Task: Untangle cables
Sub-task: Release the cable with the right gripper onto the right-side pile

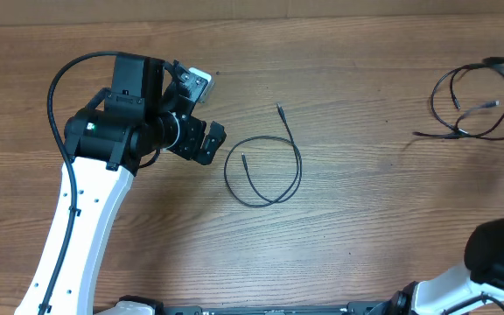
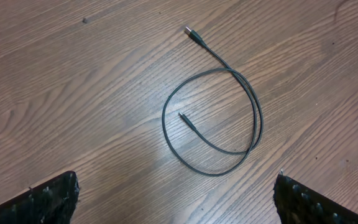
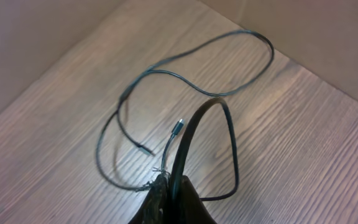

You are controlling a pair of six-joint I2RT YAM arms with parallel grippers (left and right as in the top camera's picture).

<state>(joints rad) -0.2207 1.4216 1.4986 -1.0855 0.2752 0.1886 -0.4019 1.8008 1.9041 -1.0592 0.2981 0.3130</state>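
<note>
The left pincer (image 1: 210,112) hangs over the left half of the wooden worktop (image 1: 366,236) with its jaws spread wide and nothing between them. In the left wrist view its two dark fingertips (image 2: 48,199) sit at the bottom corners.

One loose cable (image 1: 227,171) lies flat near the middle of the worktop, just to the right of that pincer. It is curled into a single loop, with one plug end inside the ring and the other pointing away toward the far edge.

The other cables (image 1: 484,106) lie as a loose tangle at the far right edge. The right pincer (image 3: 169,193) is closed tight on them there. Black strands rise out of its tip and arch over the wood, one small plug end (image 3: 179,124) showing just above the jaws.
</note>
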